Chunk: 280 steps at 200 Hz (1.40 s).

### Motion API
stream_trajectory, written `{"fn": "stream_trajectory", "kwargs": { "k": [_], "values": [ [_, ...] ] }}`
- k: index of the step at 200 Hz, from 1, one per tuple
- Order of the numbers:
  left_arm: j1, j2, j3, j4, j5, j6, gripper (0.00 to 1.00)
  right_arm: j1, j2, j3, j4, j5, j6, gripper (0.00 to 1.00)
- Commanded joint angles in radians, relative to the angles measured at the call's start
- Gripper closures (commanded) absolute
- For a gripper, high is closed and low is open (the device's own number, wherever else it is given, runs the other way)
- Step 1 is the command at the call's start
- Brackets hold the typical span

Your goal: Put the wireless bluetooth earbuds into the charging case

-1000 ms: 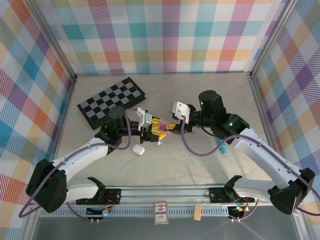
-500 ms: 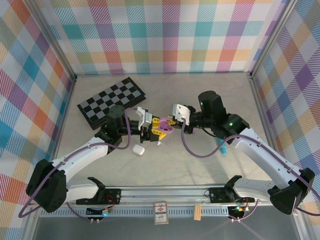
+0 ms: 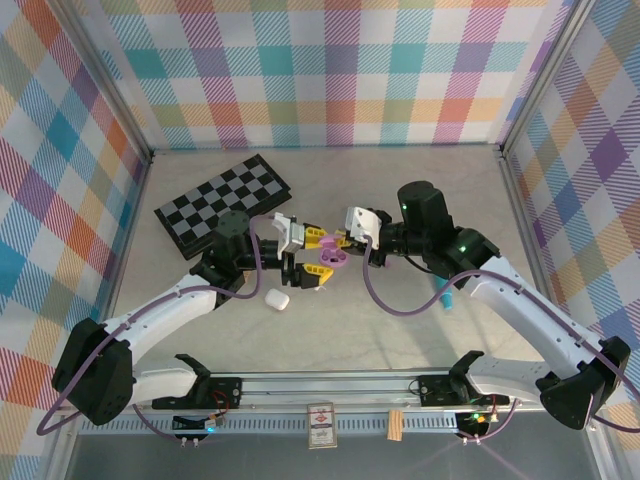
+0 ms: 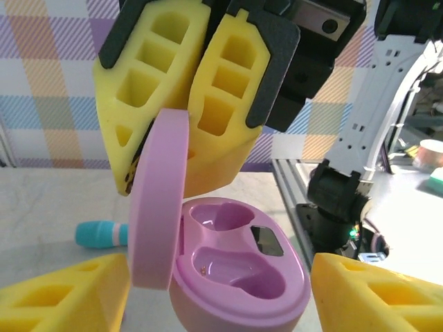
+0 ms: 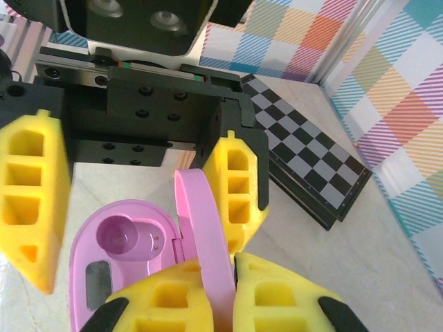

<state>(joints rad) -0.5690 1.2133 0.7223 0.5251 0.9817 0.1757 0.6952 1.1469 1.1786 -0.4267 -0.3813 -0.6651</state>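
Just right of the chessboard [image 3: 222, 203], the right gripper [image 5: 218, 266] pinches the open case [image 4: 242, 263] by its lid [image 4: 159, 200]; the left gripper [image 3: 315, 258] stands open, flanking it.

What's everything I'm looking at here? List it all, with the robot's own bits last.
purple charging case: one, purple, lid open, mid-table between the claws
white case: one, white, closed, on the table left of centre
pen: one, teal, table's right side
chessboard: one, black and white, far left of the table
card: one, white with a red mark, near edge
wooden block: one, light brown, beside the card
left claw: one, yellow fingers, open either side of the case
right claw: one, yellow fingers, shut on the case's lid
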Motion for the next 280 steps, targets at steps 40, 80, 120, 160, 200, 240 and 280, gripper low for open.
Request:
{"fn": "stream_trajectory", "kwargs": {
  "k": [40, 80, 120, 160, 200, 240, 280],
  "values": [
    [-0.005, -0.005, -0.053, 0.156, -0.08, -0.057, 0.19, 0.004, -0.02, -0.019, 0.09, 0.014, 0.078, 1.0],
    [-0.011, -0.012, -0.066, 0.134, -0.065, 0.004, 0.31, 0.003, 0.005, 0.025, 0.037, 0.022, 0.14, 1.0],
    [-0.014, -0.019, -0.06, 0.14, -0.048, 0.002, 0.39, 0.003, 0.01, 0.027, 0.037, 0.025, 0.141, 1.0],
    [-0.015, -0.029, -0.056, 0.14, -0.035, 0.001, 0.47, 0.003, 0.023, 0.03, 0.051, 0.032, 0.148, 1.0],
    [-0.015, -0.03, -0.048, 0.139, -0.026, -0.002, 0.52, 0.003, 0.03, 0.033, 0.05, 0.038, 0.148, 1.0],
    [-0.015, -0.02, -0.043, 0.14, -0.017, -0.002, 0.58, 0.003, 0.03, 0.035, 0.055, 0.036, 0.156, 1.0],
    [-0.015, -0.013, -0.041, 0.139, -0.017, 0.001, 0.65, 0.002, 0.03, 0.037, 0.057, 0.04, 0.155, 1.0]
  ]
}}
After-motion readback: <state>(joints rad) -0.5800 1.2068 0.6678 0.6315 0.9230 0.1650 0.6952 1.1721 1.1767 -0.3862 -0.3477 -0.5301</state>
